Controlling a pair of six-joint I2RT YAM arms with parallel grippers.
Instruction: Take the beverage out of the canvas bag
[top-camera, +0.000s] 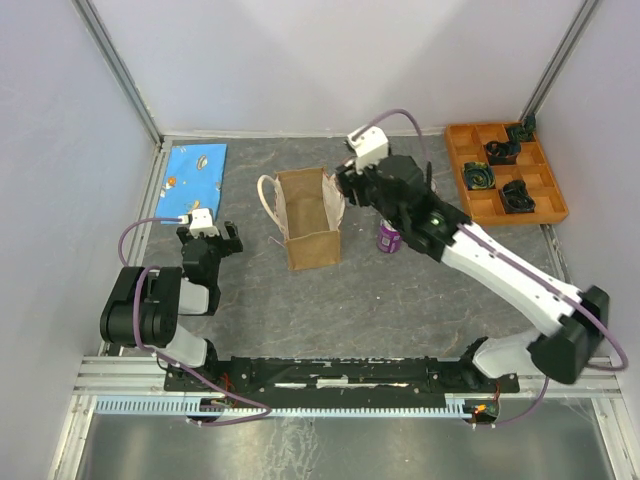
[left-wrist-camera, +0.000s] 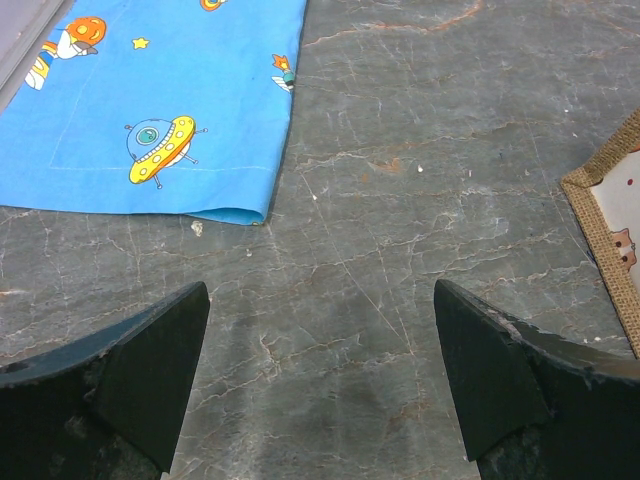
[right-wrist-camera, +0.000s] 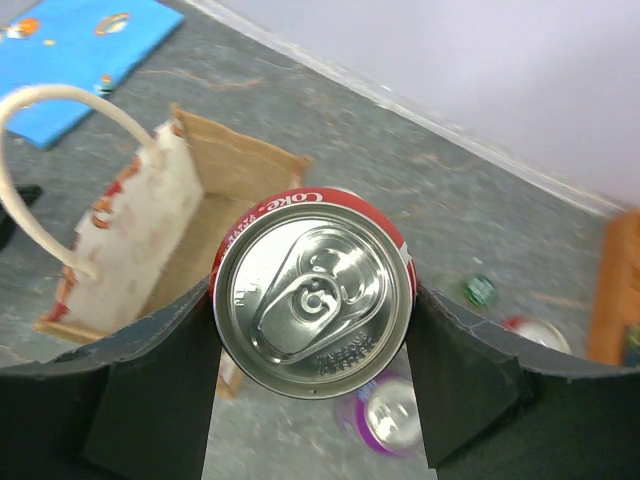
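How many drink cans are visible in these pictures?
3. A red can sits in the right gripper; a purple can stands below it; a green-capped bottle and a red-rimmed can, blurred, farther right. The bag may hide more.

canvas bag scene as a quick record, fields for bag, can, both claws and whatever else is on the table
canvas bag: upright, mouth open, mid table
red cola can: gripped by its sides, at the bag's right edge
right claw: shut on red cola can
left claw: open, empty, near blue cloth
purple can: standing on table, right of bag
orange tray: far right corner, dark items in some compartments
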